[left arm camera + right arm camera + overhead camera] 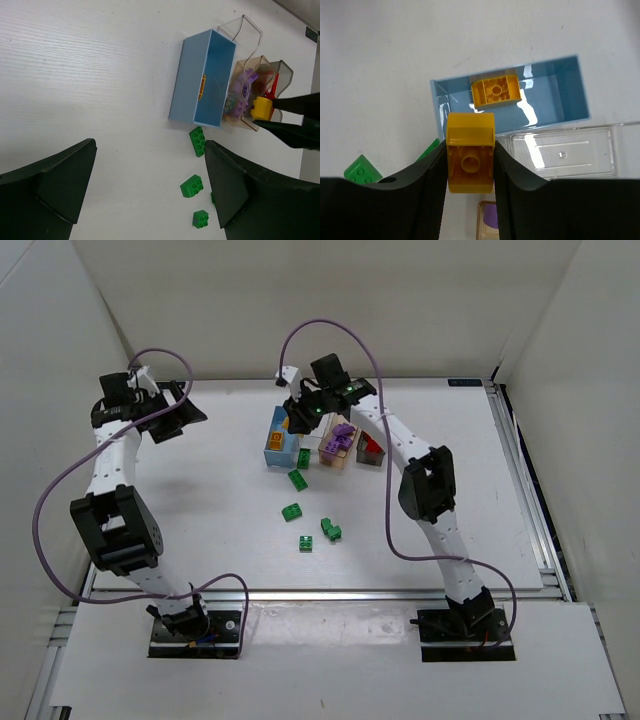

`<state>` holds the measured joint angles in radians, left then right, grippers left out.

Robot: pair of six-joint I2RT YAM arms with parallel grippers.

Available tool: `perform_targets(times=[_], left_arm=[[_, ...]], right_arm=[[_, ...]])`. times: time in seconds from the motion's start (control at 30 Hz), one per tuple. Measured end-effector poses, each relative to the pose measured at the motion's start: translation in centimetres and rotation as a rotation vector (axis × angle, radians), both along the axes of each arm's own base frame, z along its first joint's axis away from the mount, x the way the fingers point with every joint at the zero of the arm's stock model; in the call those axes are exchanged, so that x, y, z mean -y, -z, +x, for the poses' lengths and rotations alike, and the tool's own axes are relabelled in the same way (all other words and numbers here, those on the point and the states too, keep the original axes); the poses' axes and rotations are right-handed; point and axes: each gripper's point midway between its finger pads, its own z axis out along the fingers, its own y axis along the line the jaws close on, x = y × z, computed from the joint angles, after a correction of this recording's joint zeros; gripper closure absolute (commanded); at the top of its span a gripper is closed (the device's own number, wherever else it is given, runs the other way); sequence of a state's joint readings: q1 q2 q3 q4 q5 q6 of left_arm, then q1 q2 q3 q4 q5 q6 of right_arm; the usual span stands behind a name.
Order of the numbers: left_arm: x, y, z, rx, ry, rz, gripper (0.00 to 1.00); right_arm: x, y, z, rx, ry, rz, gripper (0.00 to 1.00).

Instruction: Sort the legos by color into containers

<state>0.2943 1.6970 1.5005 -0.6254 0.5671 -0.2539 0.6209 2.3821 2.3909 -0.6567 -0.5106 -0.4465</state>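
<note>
right gripper (470, 150): jaws clamped on the flanks of a glossy orange-yellow brick (470, 131), its hollow underside with the round tube facing my camera. it hangs at the long edge of the opaque light blue bin (545, 100). a matching brick (496, 91) lies inside, open floor to its right. the clear bin (560, 155) sits flush alongside. loose green studded bricks (291, 511) lie on the matte white table (200, 500), free room around them. left gripper (150, 150): jaws wide apart over bare table.
</note>
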Motion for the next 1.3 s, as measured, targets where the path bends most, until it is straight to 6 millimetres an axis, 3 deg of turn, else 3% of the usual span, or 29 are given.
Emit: perform_targets(times=[0.13,0.43,0.57,0.63,0.73,0.83,0.9,1.07,1.3], left_arm=[[0.4,-0.6,-0.4,0.012,0.022,0.017,0.01],[0.4,-0.9,-0.9,0.019,0.036,0.043,0.01],[0.4,-1.3,-1.2,0.028,0.036,0.053,0.01],[0.4,-1.5,-1.3,0.034,0.038,0.057,0.01],[0.4,-1.8,-1.3,0.042,0.040,0.061,0.01],[0.4,-1.8,-1.4,0.045,0.042,0.065,0.01],[0.4,-1.8,-1.4,0.044,0.043,0.065,0.01],[0.5,-1.5,-1.5,0.037,0.047,0.059,0.01],[2.2,-0.7,-1.8,0.037,0.102,0.067,0.01]], right_arm=[[-0.5,2.9,0.0,-0.080,0.077,-0.040,0.87],[-2.0,2.5,0.3,-0.099,0.125,0.007,0.82],[-2.2,3.7,0.7,-0.112,0.137,0.002,0.76],[-2.3,4.6,0.9,-0.123,0.145,-0.003,0.69],[-2.4,6.0,1.1,-0.139,0.157,-0.011,0.46],[-2.6,7.0,1.3,-0.150,0.165,-0.015,0.40],[-2.6,7.2,1.4,-0.155,0.169,-0.013,0.28],[-3.1,6.6,1.7,-0.143,0.167,0.016,0.20],[-3.0,5.8,1.4,-0.134,0.164,0.036,0.18]])
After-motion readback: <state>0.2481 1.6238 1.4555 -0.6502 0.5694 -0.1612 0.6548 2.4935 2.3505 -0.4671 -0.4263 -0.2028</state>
